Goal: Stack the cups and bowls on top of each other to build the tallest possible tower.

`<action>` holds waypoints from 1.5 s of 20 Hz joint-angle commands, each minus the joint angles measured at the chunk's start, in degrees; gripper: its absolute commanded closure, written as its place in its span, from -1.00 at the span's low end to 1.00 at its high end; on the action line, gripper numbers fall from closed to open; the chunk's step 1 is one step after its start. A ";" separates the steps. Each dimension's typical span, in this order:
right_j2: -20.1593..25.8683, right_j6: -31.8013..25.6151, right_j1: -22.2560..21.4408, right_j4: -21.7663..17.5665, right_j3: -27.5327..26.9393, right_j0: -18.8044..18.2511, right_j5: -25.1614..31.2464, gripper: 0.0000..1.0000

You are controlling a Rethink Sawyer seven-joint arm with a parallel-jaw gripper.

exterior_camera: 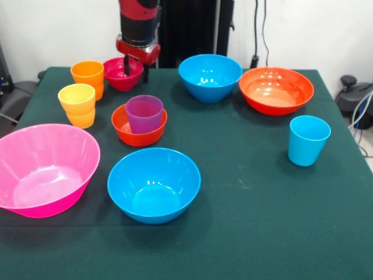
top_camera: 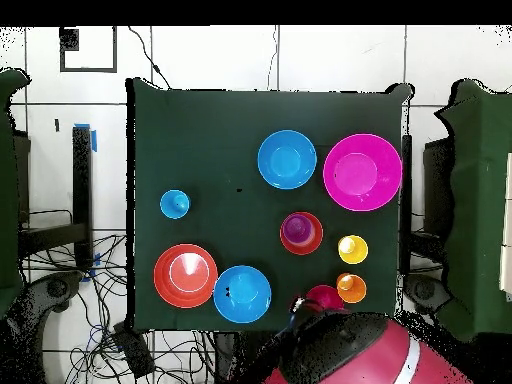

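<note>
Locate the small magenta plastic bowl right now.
In the front view the small magenta plastic bowl sits at the table's far left, beside the orange cup, with the gripper at it.

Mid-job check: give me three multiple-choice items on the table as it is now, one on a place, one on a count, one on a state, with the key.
1. Where does the purple cup stand?
A. In the small orange-red bowl
B. In a blue bowl
C. On the bare cloth

2. How many blue bowls are on the table?
A. One
B. Two
C. Three

3. How does the light blue cup stand?
A. On its side
B. Mouth down
C. Upright, mouth up

Key: 1 A, the orange-red rim rings the cup's base. 2 B, one near, one far. 3 C, its open mouth faces up and it stands alone.
</note>
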 commanded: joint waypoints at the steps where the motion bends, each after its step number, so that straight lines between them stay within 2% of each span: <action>1: 4.79 7.09 11.07 -1.96 -3.53 1.07 -8.19 -1.00; 4: 6.39 6.42 16.55 -1.99 -8.51 0.53 -11.67 -1.00; 5: 6.21 5.68 17.14 -3.26 -9.65 1.11 -14.89 -1.00; 6: 6.18 5.66 17.64 -4.22 -10.66 1.62 -16.95 1.00; 9: 7.80 4.09 17.92 -7.86 -12.06 0.30 -17.35 1.00; 10: 6.40 5.15 18.01 -6.37 -12.10 1.92 -18.97 1.00; 11: 6.88 6.39 17.73 -6.56 -11.43 1.25 -21.03 1.00; 16: 7.82 7.00 15.74 -8.02 -10.21 0.92 -19.98 1.00; 20: 9.25 6.91 9.14 -9.02 -5.92 0.34 -14.31 1.00; 21: 11.06 6.93 6.51 -9.68 -3.90 -1.07 -11.61 1.00; 24: 11.61 6.98 0.52 -8.34 0.49 -1.21 -7.26 1.00; 26: 12.49 7.33 -4.80 -6.22 4.33 -1.17 -3.16 1.00; 30: 14.52 8.19 -10.89 -0.33 7.68 0.06 6.23 1.00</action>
